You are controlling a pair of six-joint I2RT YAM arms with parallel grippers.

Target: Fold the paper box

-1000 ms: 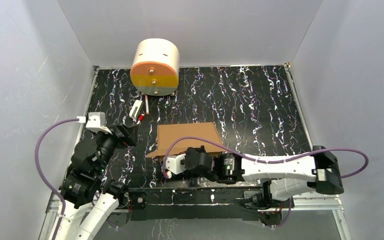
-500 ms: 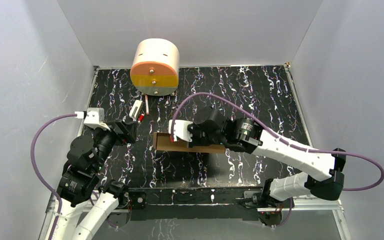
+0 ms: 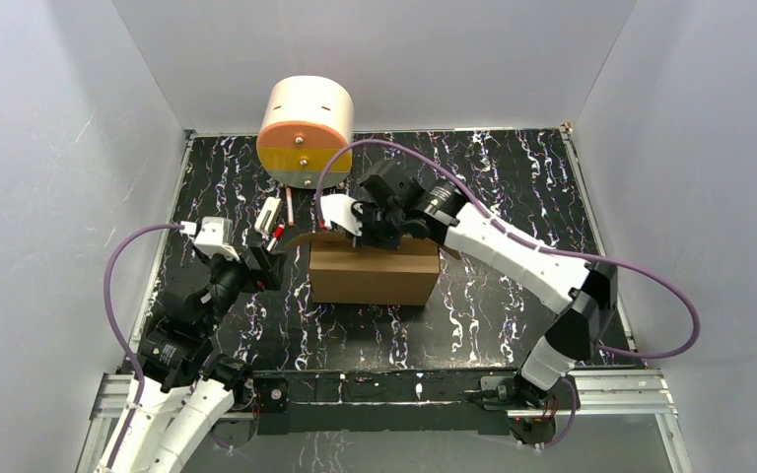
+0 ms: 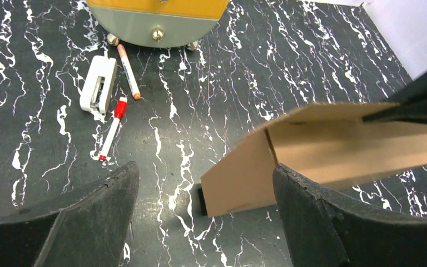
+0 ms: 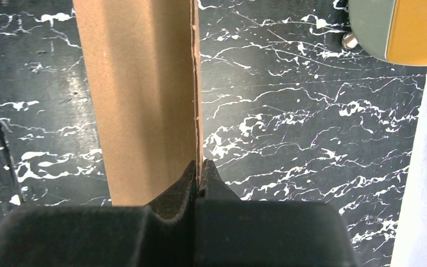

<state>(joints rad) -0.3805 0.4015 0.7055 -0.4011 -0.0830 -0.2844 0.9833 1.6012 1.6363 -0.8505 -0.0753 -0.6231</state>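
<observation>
— What has changed in the last second?

— My right claw was down by my bases, holding the near edge of the paper box. I have since swung that edge up and away from me. Now the cardboard stands as a brown wall mid-worktop, just in front of the cream cylinder.

— So it's folded?

— Several panels are raised, I'd say. The end facing my left side is closed by a cardboard wall, and no flap looks tucked.

— And your grip?

— My right claw is clamped on the sheet's upper edge. My left claw is spread wide and holds nothing, raised beside that end.

— Your arms?

— The right one reaches far forward over the box with its wrist bent down. The left one crouches, elbow bent, aiming inward.
</observation>
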